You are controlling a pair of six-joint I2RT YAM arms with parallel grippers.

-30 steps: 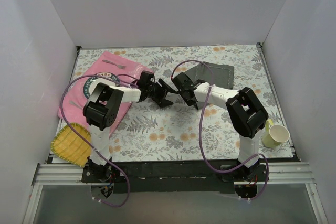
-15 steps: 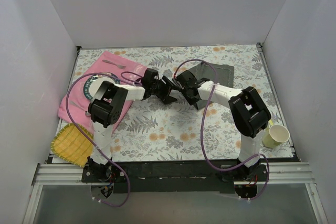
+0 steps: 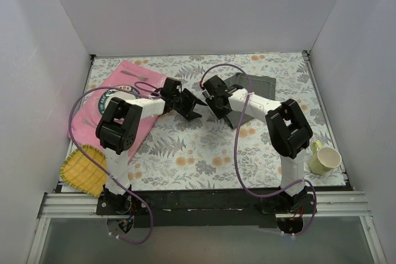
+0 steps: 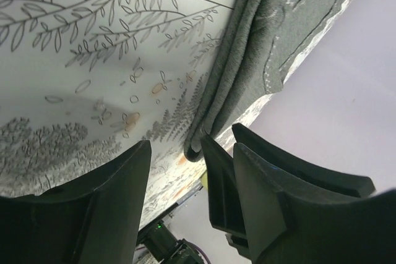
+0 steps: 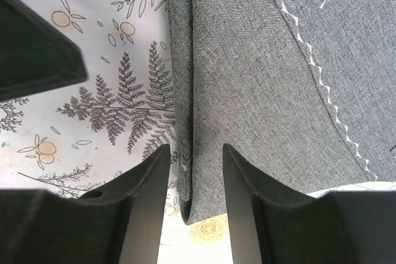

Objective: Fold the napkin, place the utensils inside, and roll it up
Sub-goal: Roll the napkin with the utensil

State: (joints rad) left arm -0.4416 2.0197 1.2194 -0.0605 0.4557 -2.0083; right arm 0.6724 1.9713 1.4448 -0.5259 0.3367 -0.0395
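The dark grey napkin (image 3: 261, 85) lies folded at the back right of the table. Its left part is hidden under my right arm. My right gripper (image 3: 213, 96) is open, with its jaws on either side of the napkin's folded left edge (image 5: 193, 153) near a corner. My left gripper (image 3: 192, 104) is open and empty just left of that edge (image 4: 213, 109), close to the right gripper. Silver utensils (image 3: 137, 76) lie on the pink placemat (image 3: 148, 81) at the back left, far from both grippers.
A plate (image 3: 111, 100) sits on the placemat, partly hidden by my left arm. A yellow woven mat (image 3: 83, 168) lies at the front left. A pale yellow cup (image 3: 325, 160) stands at the front right. White walls enclose the floral tablecloth (image 3: 192, 146).
Both grippers have shifted a little toward the back, closing in on the napkin's left edge. The napkin has not moved.
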